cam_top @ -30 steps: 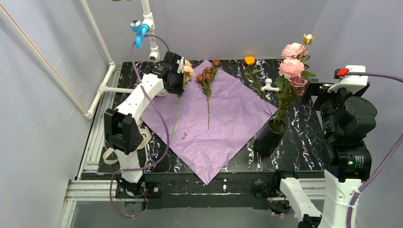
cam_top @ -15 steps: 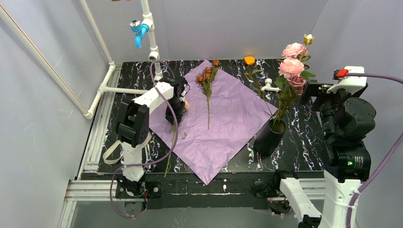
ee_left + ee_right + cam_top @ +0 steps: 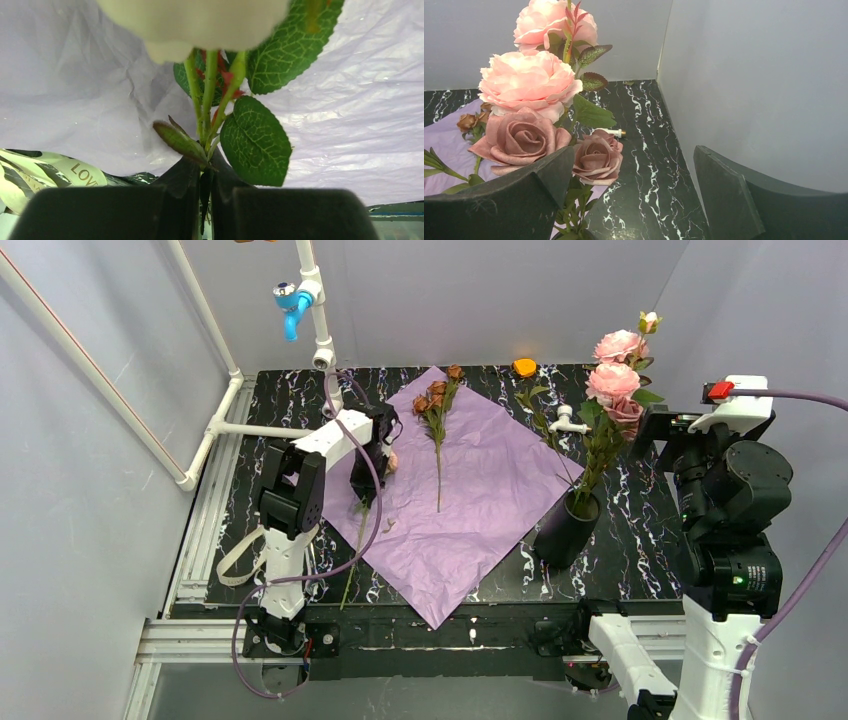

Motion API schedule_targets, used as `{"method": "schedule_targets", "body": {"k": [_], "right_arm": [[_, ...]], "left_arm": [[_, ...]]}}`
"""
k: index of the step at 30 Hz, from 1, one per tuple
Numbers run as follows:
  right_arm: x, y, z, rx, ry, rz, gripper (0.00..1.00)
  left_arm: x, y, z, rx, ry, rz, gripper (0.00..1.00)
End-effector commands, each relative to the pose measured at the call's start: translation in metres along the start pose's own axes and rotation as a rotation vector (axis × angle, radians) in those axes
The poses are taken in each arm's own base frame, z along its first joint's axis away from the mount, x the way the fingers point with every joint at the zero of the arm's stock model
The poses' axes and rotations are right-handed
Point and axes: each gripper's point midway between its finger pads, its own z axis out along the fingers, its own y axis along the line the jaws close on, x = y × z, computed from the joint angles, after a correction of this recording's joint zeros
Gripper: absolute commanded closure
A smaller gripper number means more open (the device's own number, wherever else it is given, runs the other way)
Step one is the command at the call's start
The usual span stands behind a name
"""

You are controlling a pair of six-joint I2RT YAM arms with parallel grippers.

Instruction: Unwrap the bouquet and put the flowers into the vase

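Left wrist view: a rose stem (image 3: 209, 100) is being pinched by the left end effector (image 3: 205, 175) over the lilac paper (image 3: 350, 100), a carry to the black vase (image 3: 566, 530) being called for next, the right end effector (image 3: 634, 165) being held spread beside it.

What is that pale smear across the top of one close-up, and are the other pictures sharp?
Left wrist view: the smear looks like a flower head too near the lens, out of focus; its stem and leaves are sharp. Right wrist view: the roses are crisp and evenly lit. Top external view: soft light, only faint shadows on the table.
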Motion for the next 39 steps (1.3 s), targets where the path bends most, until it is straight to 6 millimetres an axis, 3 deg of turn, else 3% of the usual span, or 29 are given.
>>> {"method": "schedule_targets", "body": {"k": [1,5,10,14,18,20,24,31,36,39], "right_arm": [[-0.022,-0.003,-0.005,0.005,-0.073,0.009,0.02],[-0.024,-0.001,-0.005,-0.007,-0.086,0.008,0.02],[-0.028,0.002,-0.007,-0.025,-0.106,0.01,0.02],[-0.033,0.005,-0.008,-0.042,-0.125,0.021,0.02],[-0.042,0.007,-0.013,-0.058,-0.144,0.039,0.02],[-0.046,0.008,-0.016,-0.067,-0.153,0.047,0.02],[-0.052,0.009,-0.024,-0.078,-0.167,0.074,0.02],[-0.068,0.008,-0.042,-0.092,-0.204,0.109,0.02],[-0.083,0.004,-0.06,-0.086,-0.247,0.148,0.02],[-0.088,-0.001,-0.069,-0.068,-0.265,0.146,0.02]], "left_arm": [[-0.007,-0.003,-0.036,0.026,-0.084,-0.008,1.0],[-0.01,-0.019,-0.079,0.139,-0.192,-0.01,1.0],[-0.014,-0.044,-0.152,0.285,-0.444,0.061,1.0],[-0.012,-0.058,-0.227,0.377,-0.743,0.118,1.0],[-0.008,-0.063,-0.317,0.464,-1.097,0.167,1.0],[0.0,-0.066,-0.37,0.506,-1.281,0.225,1.0],[0.04,-0.091,-0.445,0.67,-1.521,0.427,1.0],[0.115,-0.172,-0.501,0.945,-1.665,0.809,1.0],[0.14,-0.224,-0.526,1.073,-1.705,0.916,1.0],[0.15,-0.256,-0.527,1.14,-1.687,0.935,1.0]]}}
